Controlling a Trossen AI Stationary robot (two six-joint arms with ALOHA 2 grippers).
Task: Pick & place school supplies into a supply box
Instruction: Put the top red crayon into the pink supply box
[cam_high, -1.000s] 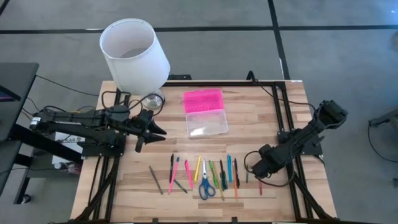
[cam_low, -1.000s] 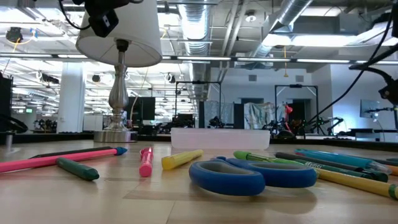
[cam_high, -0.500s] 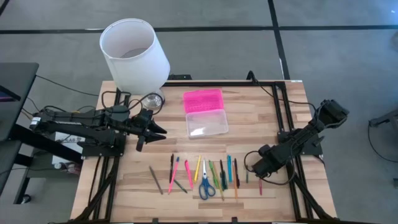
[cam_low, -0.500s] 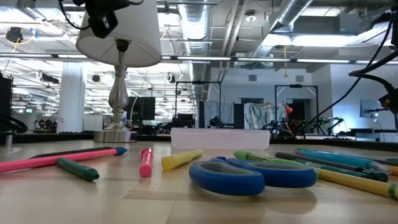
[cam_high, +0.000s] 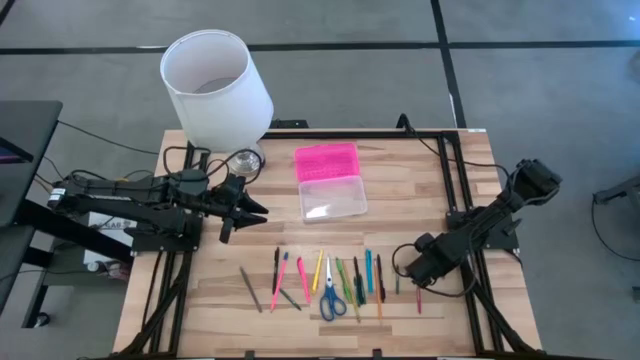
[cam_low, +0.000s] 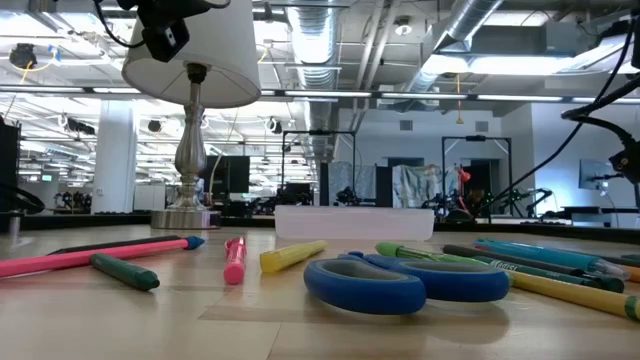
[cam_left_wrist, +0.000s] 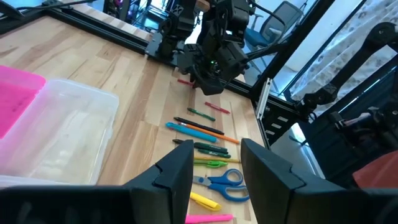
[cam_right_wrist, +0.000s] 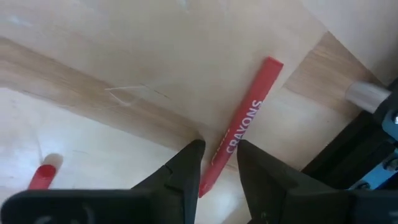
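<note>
The school supplies (cam_high: 325, 280) lie in a row on the near part of the table, with the blue-handled scissors (cam_high: 331, 297) (cam_low: 405, 280) among them. A red crayon (cam_right_wrist: 245, 121) (cam_high: 418, 297) lies apart at the row's right end. My right gripper (cam_right_wrist: 221, 146) (cam_high: 415, 278) hangs open just above it, pointing down, one finger on each side of the crayon's near end. The supply box lies open at the table's middle, its clear base (cam_high: 333, 198) (cam_left_wrist: 56, 137) beside the pink lid (cam_high: 326, 161). My left gripper (cam_high: 263, 211) (cam_left_wrist: 216, 158) hovers open, left of the box.
A lamp with a white shade (cam_high: 215, 85) (cam_low: 190, 50) stands at the far left corner of the table, behind my left arm. A second small red piece (cam_right_wrist: 43, 174) lies near the crayon. Black frame rails (cam_high: 455, 200) run along the table's edges.
</note>
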